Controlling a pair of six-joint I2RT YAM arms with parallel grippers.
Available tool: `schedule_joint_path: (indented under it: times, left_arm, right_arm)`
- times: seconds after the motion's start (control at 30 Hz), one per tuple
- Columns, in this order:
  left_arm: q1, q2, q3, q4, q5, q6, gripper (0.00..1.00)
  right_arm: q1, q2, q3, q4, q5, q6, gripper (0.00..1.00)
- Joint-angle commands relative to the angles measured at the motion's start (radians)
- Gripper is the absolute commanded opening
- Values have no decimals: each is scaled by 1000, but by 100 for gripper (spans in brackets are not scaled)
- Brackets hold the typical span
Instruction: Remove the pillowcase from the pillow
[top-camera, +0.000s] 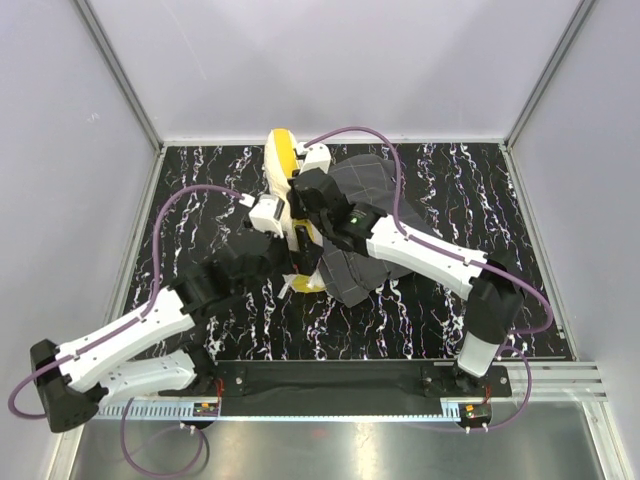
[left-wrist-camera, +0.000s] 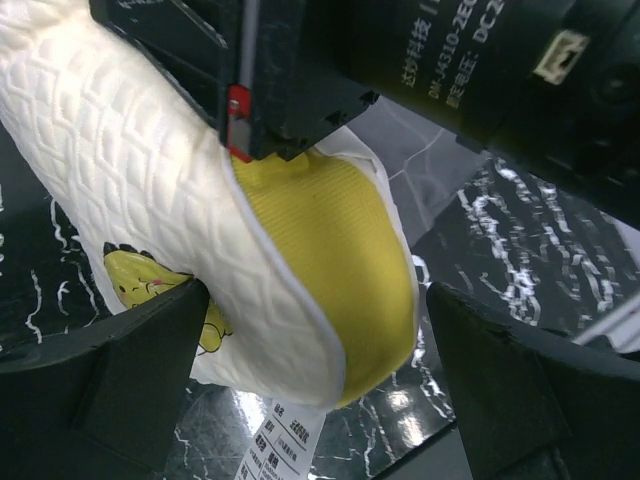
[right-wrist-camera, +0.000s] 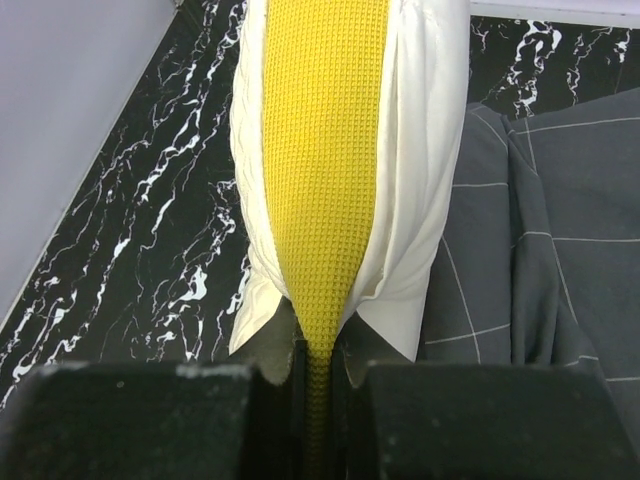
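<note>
The pillow (top-camera: 283, 152), cream quilted with a yellow side edge, stands on edge at the table's middle back. My right gripper (top-camera: 301, 205) is shut on its yellow edge, which shows pinched between the jaws in the right wrist view (right-wrist-camera: 318, 372). My left gripper (top-camera: 298, 262) is open, and its jaws stand wide apart around the pillow's lower corner (left-wrist-camera: 318, 300). That corner shows a yellow logo (left-wrist-camera: 140, 276) and a white tag (left-wrist-camera: 282, 445). The pillowcase (top-camera: 378, 192), dark grey with a white grid, lies crumpled right of the pillow and also shows in the right wrist view (right-wrist-camera: 540, 250).
The black white-veined tabletop (top-camera: 200, 200) is fenced by grey walls at the left (top-camera: 60, 150), back and right. The right arm's body (left-wrist-camera: 480, 70) hangs close above the left gripper. Purple cables (top-camera: 190, 195) loop over both arms.
</note>
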Motion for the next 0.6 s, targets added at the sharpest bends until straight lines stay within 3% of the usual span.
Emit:
schedule_joint_path:
  times: [0.0,0.13,0.17,0.2,0.23,0.3,0.33,0.37,0.5,0.53,0.57]
  left_arm:
    - [-47,41,40,-36,-158,15,99]
    - [-77,68,52,-80,-239,8,99]
    - [-80,73,51,-90,-253,8,93]
    - [-81,73,45,-105,-278,8,79]
    - [-81,71,40,-111,-290,5,49]
    - [-81,61,25,-110,-315,4,23]
    - [-81,56,10,-108,-327,-4,1]
    - [-81,52,2,-110,-336,-7,0]
    - [-81,16,-35,-108,-385,-13,0]
    - [-81,9,-41,-105,-394,-13,0]
    - [-81,-1,-53,-107,-402,-12,0]
  right_arm:
    - [35,18,56,-26,51,9,0]
    - [50,21,60,-31,39,29,0]
    - [50,18,56,-31,34,33,0]
    - [52,12,53,-28,31,35,0]
    - [52,9,45,-28,25,36,0]
    - [50,-5,42,-23,17,38,0]
    - [52,-11,36,-19,14,35,0]
    - [52,-16,33,-19,12,36,0]
    - [50,-68,31,-29,42,13,33]
    - [52,-80,34,-29,63,-13,56]
    - [50,-94,36,-34,80,-23,66]
